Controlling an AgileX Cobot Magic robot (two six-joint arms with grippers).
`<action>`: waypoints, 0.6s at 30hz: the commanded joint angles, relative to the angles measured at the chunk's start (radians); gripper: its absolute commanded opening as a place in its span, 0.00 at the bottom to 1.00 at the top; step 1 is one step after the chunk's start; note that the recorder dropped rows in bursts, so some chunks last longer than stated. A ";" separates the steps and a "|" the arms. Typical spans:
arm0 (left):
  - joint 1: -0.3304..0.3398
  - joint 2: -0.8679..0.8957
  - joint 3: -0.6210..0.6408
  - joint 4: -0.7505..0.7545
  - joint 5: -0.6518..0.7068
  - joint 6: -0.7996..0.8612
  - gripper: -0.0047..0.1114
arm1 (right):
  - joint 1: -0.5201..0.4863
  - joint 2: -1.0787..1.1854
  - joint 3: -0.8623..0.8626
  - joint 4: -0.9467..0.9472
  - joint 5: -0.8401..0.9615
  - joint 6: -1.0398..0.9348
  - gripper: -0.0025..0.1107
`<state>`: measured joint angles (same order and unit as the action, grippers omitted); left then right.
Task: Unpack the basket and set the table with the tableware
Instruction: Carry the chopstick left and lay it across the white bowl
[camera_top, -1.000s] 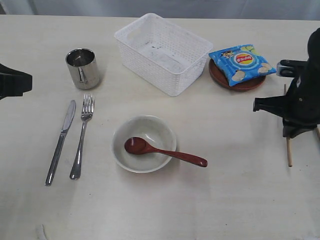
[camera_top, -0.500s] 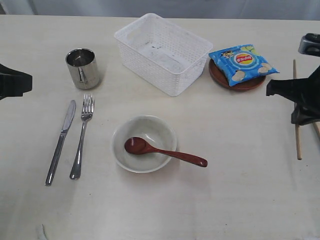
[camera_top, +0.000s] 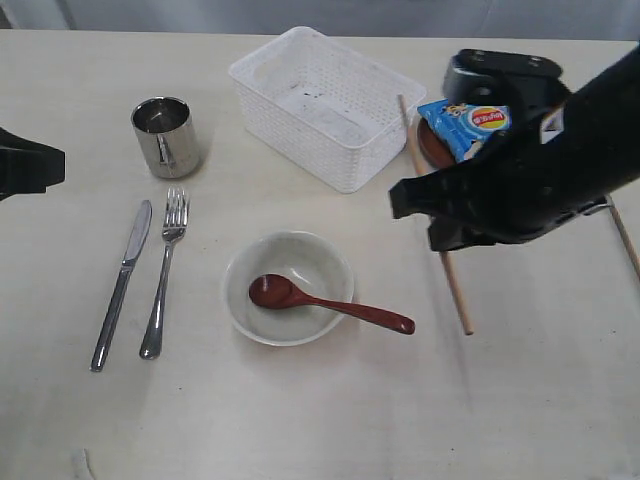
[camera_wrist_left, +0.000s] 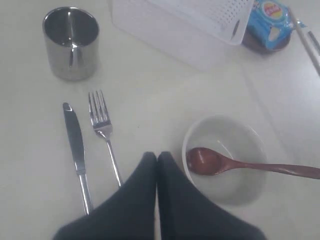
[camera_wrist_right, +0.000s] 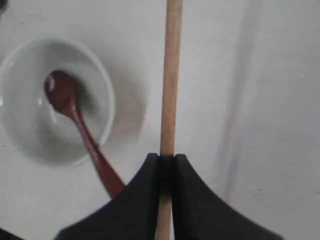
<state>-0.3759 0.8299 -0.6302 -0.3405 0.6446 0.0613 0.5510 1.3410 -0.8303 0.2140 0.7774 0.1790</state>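
Around your right hand (camera_wrist_right: 166, 159) you have the bowl (camera_top: 292, 258) with the spoon (camera_top: 335, 306) in it. The spoon's handle leans over the rim and points to the right. Its end lies near the near end of the chopstick (camera_top: 456, 296), which this hand clamps between its jaws. The far end of this chopstick comes close to the right corner of the basket (camera_top: 325, 105). A second chopstick (camera_top: 625, 240) lies on the surface (camera_top: 300, 420) by the right edge, well apart from the first. The cup (camera_top: 165, 135), the fork (camera_top: 165, 270) and the knife (camera_top: 122, 283) are on the left side, well apart from the held chopstick. Your left hand (camera_wrist_left: 157, 156) hangs on that side, jaws pressed together, holding nothing.

Your right arm (camera_top: 540, 170) covers most of the plate (camera_top: 428, 148), a part of the chip bag (camera_top: 470, 122) on it, and the middle of the held chopstick. Whether its near end touches the surface, you cannot tell. The second chopstick is cut off by the edge of the exterior view.

The held chopstick has its long axis from far to near, leaning a little to the right as it comes near. Knife and fork lie side by side, handles near, tips toward the cup.
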 joint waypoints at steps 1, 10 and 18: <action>-0.006 -0.004 0.007 -0.008 -0.004 0.001 0.04 | 0.129 0.081 -0.086 0.006 0.016 0.031 0.02; -0.006 -0.004 0.007 -0.005 -0.004 0.001 0.04 | 0.304 0.322 -0.197 0.002 -0.009 0.094 0.02; -0.006 -0.004 0.007 -0.005 -0.004 0.001 0.04 | 0.349 0.420 -0.244 -0.005 -0.039 0.112 0.02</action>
<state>-0.3759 0.8299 -0.6302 -0.3405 0.6446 0.0613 0.8883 1.7526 -1.0552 0.2171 0.7488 0.2865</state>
